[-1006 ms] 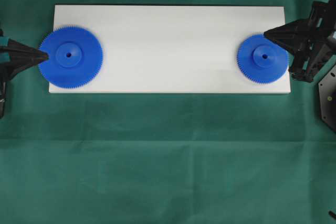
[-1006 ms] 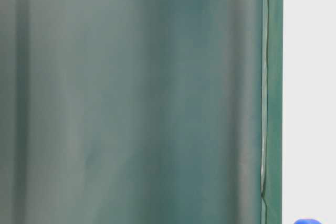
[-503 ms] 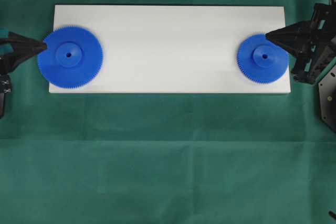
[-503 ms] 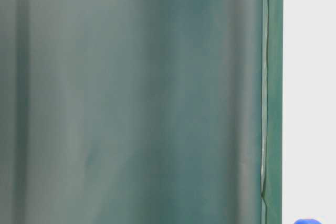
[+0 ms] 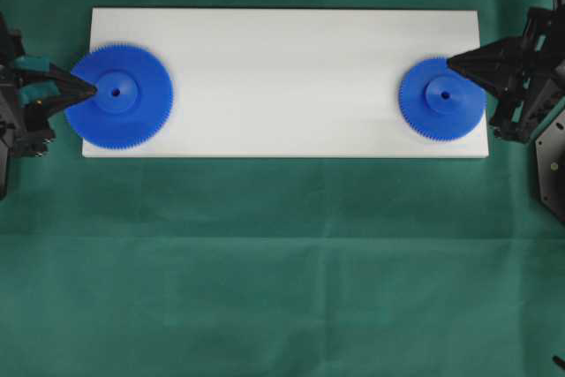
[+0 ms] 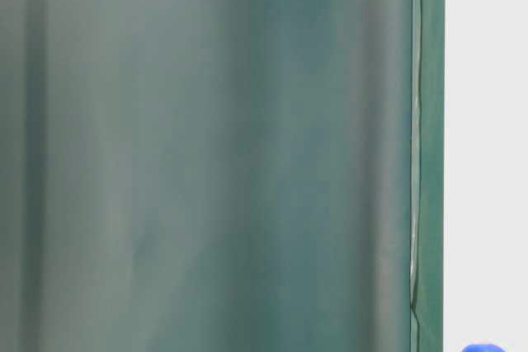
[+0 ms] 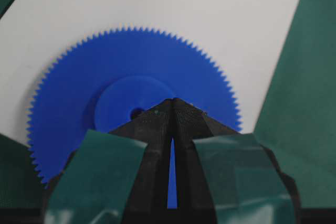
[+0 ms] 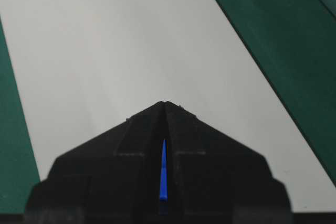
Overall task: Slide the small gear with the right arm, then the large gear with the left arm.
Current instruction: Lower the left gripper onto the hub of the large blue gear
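The large gear (image 5: 118, 95) lies flat at the left end of the white board (image 5: 282, 59), and its teeth reach a little over the board's left edge. The left gripper (image 5: 91, 90) has its fingers pressed together, holding nothing, with the tip over the gear beside the hub. The small gear (image 5: 441, 99) lies at the right end of the board. The right gripper (image 5: 452, 62) is also closed to a point, at this gear's upper right rim.
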Motion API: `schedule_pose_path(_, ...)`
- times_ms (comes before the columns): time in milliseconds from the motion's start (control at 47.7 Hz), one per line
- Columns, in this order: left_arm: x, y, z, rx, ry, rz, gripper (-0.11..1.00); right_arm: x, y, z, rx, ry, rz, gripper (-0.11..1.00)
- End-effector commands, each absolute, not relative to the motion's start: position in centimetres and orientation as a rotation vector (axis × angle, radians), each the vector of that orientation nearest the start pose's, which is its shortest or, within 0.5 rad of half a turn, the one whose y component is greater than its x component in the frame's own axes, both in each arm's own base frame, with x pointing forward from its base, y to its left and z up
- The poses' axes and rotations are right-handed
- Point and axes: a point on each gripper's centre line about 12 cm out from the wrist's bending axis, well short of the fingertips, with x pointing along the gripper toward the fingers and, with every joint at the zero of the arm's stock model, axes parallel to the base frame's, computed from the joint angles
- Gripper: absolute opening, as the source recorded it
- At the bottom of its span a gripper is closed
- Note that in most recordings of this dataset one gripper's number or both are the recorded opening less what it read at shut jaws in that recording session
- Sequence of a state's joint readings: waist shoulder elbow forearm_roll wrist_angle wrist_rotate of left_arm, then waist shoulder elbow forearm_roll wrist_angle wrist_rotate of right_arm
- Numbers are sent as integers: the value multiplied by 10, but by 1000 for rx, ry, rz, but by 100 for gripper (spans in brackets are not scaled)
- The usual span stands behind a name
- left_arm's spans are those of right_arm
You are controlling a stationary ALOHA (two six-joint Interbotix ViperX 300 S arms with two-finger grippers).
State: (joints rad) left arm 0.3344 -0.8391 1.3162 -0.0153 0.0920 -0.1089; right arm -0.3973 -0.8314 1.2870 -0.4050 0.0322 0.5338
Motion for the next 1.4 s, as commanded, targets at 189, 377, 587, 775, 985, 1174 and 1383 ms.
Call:
schedule_pose_path(189, 183, 66, 169, -220, 573, 372, 0, 177, -74, 186, 223, 443, -424, 50)
schedule_pose_path(377, 188, 68, 155, -225, 608, 374, 0, 177, -74, 187, 223, 441, -424, 50)
schedule_pose_path(587, 194, 76, 135, -239, 652, 400, 0, 177, -73, 186, 227, 442, -421, 50)
schedule_pose_path(775, 192, 81, 121, -259, 716, 426, 0, 178, -72, 187, 224, 441, -412, 50)
schedule_pose_path(985, 193, 84, 120, -247, 717, 427, 0, 178, -71, 186, 225, 443, -408, 50)
schedule_pose_path(1174, 195, 84, 121, -232, 711, 423, 0, 178, -71, 186, 224, 443, -409, 50)
schedule_pose_path(1383, 196, 85, 122, -221, 710, 420, 0, 178, -69, 186, 223, 444, -400, 50)
